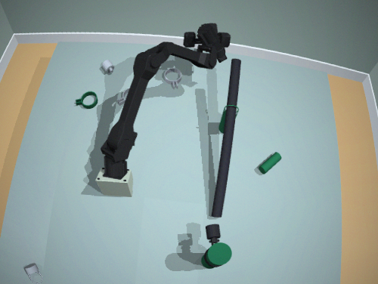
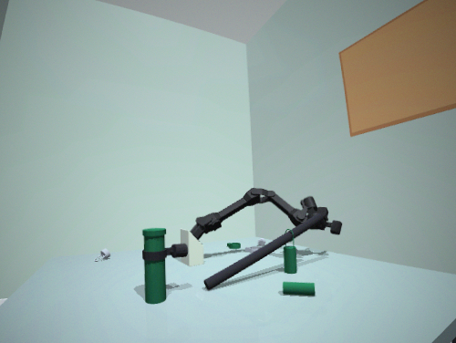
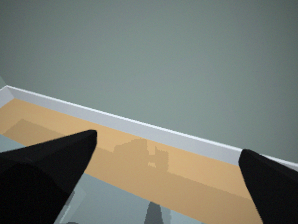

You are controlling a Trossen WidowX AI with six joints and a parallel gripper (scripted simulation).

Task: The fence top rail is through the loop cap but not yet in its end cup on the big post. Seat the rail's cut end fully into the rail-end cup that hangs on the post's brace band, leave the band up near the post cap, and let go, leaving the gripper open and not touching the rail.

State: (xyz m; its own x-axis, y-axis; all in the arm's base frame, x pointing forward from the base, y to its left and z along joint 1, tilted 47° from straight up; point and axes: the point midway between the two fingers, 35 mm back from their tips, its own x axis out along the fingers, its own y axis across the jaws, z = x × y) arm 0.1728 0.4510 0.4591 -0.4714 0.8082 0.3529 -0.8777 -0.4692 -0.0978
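The dark rail (image 1: 227, 147) (image 2: 260, 256) passes through the loop of the small green post (image 1: 222, 125) (image 2: 290, 262) and slopes. Its near end is low, close to the table, short of and below the black rail-end cup (image 1: 212, 231) (image 2: 181, 250). The cup hangs on the brace band (image 2: 154, 254), high on the big green post (image 1: 220, 254) (image 2: 155, 283), just under its cap. The rail's far end is raised, near the arm's wrist. My gripper (image 1: 207, 39) (image 2: 322, 214) (image 3: 168, 146) is open and empty, beyond the raised end; whether any part touches the rail is unclear.
A green cylinder (image 1: 271, 163) (image 2: 298, 288) lies right of the rail. A green band (image 1: 96, 100) (image 2: 233, 245), a grey band (image 1: 165, 75) and a grey cup (image 1: 107, 66) lie on the arm's far side. The pale base block (image 1: 115, 187) (image 2: 196, 253) stands left of the rail.
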